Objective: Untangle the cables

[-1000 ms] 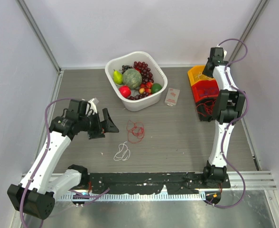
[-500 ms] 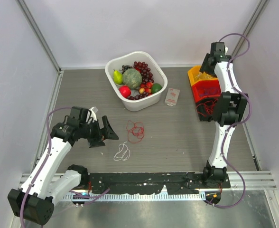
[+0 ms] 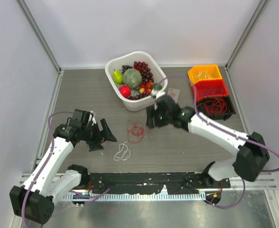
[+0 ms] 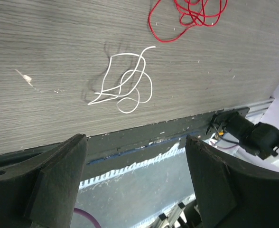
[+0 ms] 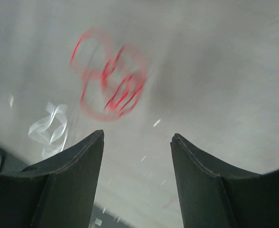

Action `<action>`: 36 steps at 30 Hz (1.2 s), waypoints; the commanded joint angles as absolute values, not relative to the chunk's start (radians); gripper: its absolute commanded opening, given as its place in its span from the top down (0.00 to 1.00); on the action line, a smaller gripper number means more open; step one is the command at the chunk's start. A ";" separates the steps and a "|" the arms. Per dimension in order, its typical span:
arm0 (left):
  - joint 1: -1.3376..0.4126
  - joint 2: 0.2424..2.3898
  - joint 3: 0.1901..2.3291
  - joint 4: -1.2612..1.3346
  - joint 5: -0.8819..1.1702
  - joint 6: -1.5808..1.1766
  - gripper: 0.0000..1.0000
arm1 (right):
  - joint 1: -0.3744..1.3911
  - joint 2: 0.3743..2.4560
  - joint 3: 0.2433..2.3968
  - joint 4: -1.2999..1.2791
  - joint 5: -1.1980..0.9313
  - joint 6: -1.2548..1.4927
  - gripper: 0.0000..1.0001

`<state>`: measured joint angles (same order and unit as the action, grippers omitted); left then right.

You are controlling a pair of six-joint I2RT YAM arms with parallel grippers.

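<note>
A red cable (image 3: 135, 130) lies in loose loops on the table, with a white cable (image 3: 123, 152) just below and left of it, apart from it. The left wrist view shows the white cable (image 4: 125, 84) and the red cable (image 4: 191, 14). The right wrist view shows them blurred, the red cable (image 5: 111, 76) and the white cable (image 5: 49, 126). My left gripper (image 3: 108, 134) is open and empty, left of both cables. My right gripper (image 3: 151, 118) is open and empty, just right of the red cable. No purple-blue cable shows on the table.
A white basket (image 3: 157, 92) of fruit stands behind the cables. A small card (image 3: 172, 96) lies right of it. An orange bin, a red bin and a black bin (image 3: 227, 90) holding more red wire stand at the far right. The black base rail (image 3: 144, 179) runs along the near edge.
My right arm has swung from the bins at the far right down to the table's middle, beside the red cable. My left gripper has dropped slightly toward the near edge.
</note>
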<state>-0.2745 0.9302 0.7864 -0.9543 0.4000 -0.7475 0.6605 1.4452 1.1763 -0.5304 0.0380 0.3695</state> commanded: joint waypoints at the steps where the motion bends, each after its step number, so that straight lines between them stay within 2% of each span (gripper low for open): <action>1: -0.271 0.845 0.779 -0.942 0.273 -0.831 0.12 | 0.872 1.319 0.942 -0.309 0.032 0.532 0.36; 4: -0.270 0.805 0.795 -0.946 0.206 -0.880 0.12 | 1.026 1.368 0.891 -0.188 -0.037 0.601 0.36; 8: -0.270 0.793 0.810 -0.939 0.198 -0.903 0.12 | 1.153 1.524 0.986 -0.228 -0.025 0.580 0.35; 14: -0.272 0.762 0.770 -0.930 0.251 -0.920 0.12 | 1.184 1.684 1.077 -0.245 -0.034 0.563 0.37; 17: -0.270 0.752 0.707 -0.876 0.346 -0.931 0.14 | 1.184 1.750 1.115 -0.264 -0.043 0.560 0.49; 22: -0.270 0.851 0.655 -0.859 0.442 -0.881 0.24 | 1.187 1.764 1.112 -0.250 -0.025 0.568 0.67; 25: -0.275 0.929 0.666 -0.838 0.437 -0.833 0.28 | 1.187 1.758 1.106 -0.249 -0.011 0.561 0.89; 27: -0.293 0.986 0.676 -0.806 0.411 -0.809 0.30 | 1.187 1.747 1.100 -0.249 -0.009 0.552 0.99; 30: -0.365 1.109 0.715 -0.764 0.364 -0.769 0.37 | 1.187 1.718 1.080 -0.239 -0.017 0.537 0.99; 33: -0.432 1.242 0.782 -0.778 0.284 -0.732 0.48 | 1.187 1.698 1.062 -0.219 -0.021 0.534 0.99; 36: -0.460 1.282 0.813 -0.807 0.235 -0.745 0.55 | 1.186 1.700 1.065 -0.221 -0.025 0.526 0.99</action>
<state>-0.4252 1.2530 0.7502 -0.8188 0.3183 -0.7795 1.1866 1.7527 1.0603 -0.2653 -0.0288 0.5468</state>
